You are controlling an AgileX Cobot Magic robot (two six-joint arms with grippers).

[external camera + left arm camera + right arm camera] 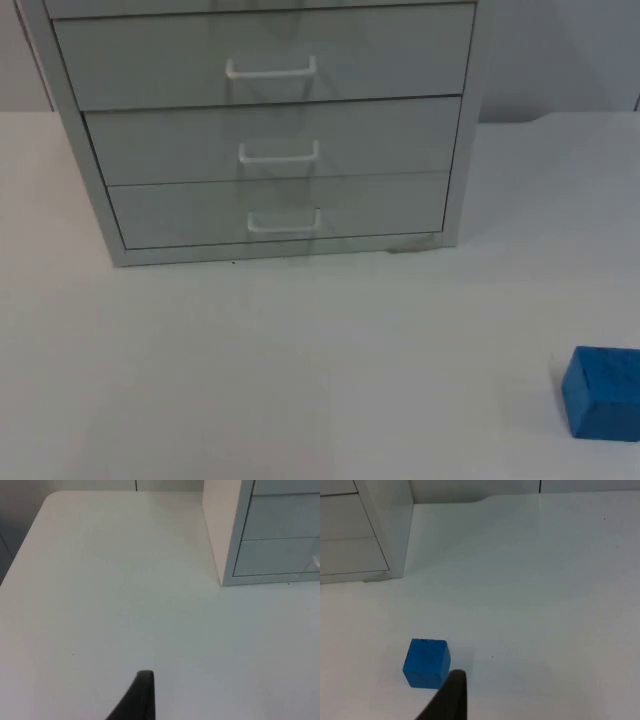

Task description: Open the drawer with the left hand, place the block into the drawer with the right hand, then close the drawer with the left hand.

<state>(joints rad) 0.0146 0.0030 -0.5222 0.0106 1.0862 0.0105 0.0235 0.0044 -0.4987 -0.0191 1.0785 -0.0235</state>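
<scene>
While drawers (265, 140) sit closed, blue block (603, 392) rests w/ table (300, 370) beneath.

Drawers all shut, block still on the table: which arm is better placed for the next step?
Left. The drawer unit is fully closed, so opening comes first, and its corner stands near in the left wrist view. The right wrist view looks at the blue block, which must wait.

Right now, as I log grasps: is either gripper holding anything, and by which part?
Nothing is held. The blue block lies free on the table; the drawer handles are untouched.
</scene>
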